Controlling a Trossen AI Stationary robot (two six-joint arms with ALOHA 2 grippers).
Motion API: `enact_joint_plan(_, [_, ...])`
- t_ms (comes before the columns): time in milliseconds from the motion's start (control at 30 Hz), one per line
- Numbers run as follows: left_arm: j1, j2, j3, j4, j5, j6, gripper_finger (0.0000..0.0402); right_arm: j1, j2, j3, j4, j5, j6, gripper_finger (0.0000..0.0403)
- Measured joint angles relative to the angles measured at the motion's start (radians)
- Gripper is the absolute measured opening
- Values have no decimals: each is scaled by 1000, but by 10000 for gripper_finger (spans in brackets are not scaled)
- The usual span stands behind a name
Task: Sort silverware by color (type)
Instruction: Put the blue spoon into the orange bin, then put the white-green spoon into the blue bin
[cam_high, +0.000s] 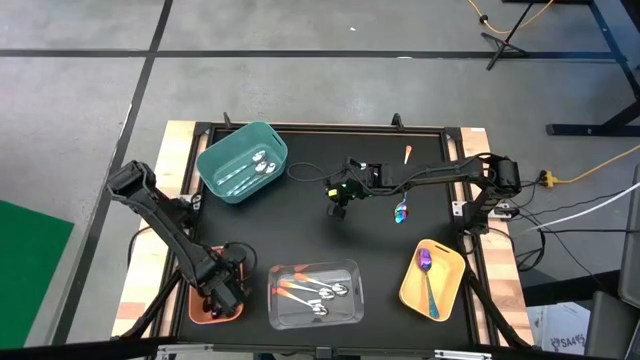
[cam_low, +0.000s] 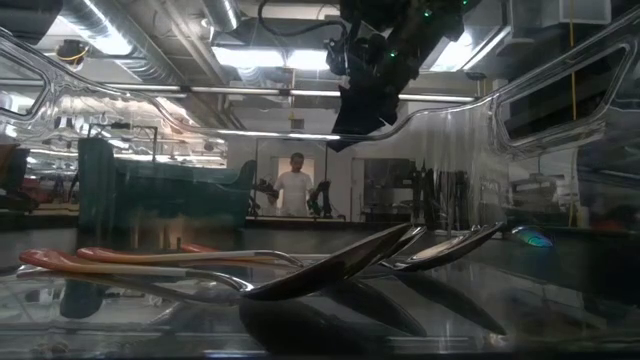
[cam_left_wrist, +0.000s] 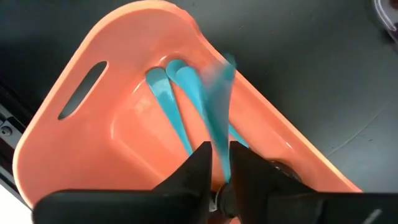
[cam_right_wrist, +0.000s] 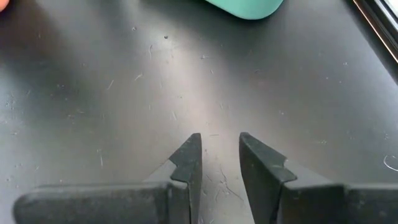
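The teal bin (cam_high: 241, 160) stands at the far left of the table (cam_high: 310, 215) and holds the all-silver spoons (cam_high: 252, 168), one colour type to one bin. Nearer the front left, the left gripper (cam_left_wrist: 219, 163) hangs directly over the salmon bin (cam_left_wrist: 93, 124), so that a spoon it lets go lands inside. A teal-handled spoon (cam_left_wrist: 217, 106) shows blurred between its fingers, above three teal handles (cam_left_wrist: 177, 106) already lying in that bin; the jaws stand only slightly apart, and whether they grip the spoon or have let it go cannot be told. The clear bin (cam_high: 315, 295) at front centre contains the orange-handled silver spoons (cam_high: 310, 291), bowls together. The right gripper (cam_right_wrist: 219, 155) hovers above bare table at centre, jaws parted and holding nothing, probably placed for the next pick. To its right, one spoon lies unsorted on the table, with a rainbow bowl (cam_high: 401, 211) and, farther back, an orange handle (cam_high: 407, 154) end. The yellow bin (cam_high: 432, 280) at front right holds a purple-bowled, teal-handled spoon (cam_high: 427, 272).
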Motion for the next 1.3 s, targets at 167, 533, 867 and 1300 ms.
enact_joint_plan(167, [0, 0, 0, 1, 0, 0, 68, 0, 0, 0, -12, 0, 0, 94])
enact_joint_plan(533, [0, -24, 0, 8, 3, -23, 76, 0, -9, 0, -164, 10, -2, 94])
enact_joint_plan(867, [9, -185, 0, 98, -125, 22, 76, 0, -149, 0, -328, 139, -20, 94])
enact_joint_plan(1300, [127, -272, 0, 260, -470, 424, 77, 0, -376, 0, -548, 180, -48, 94])
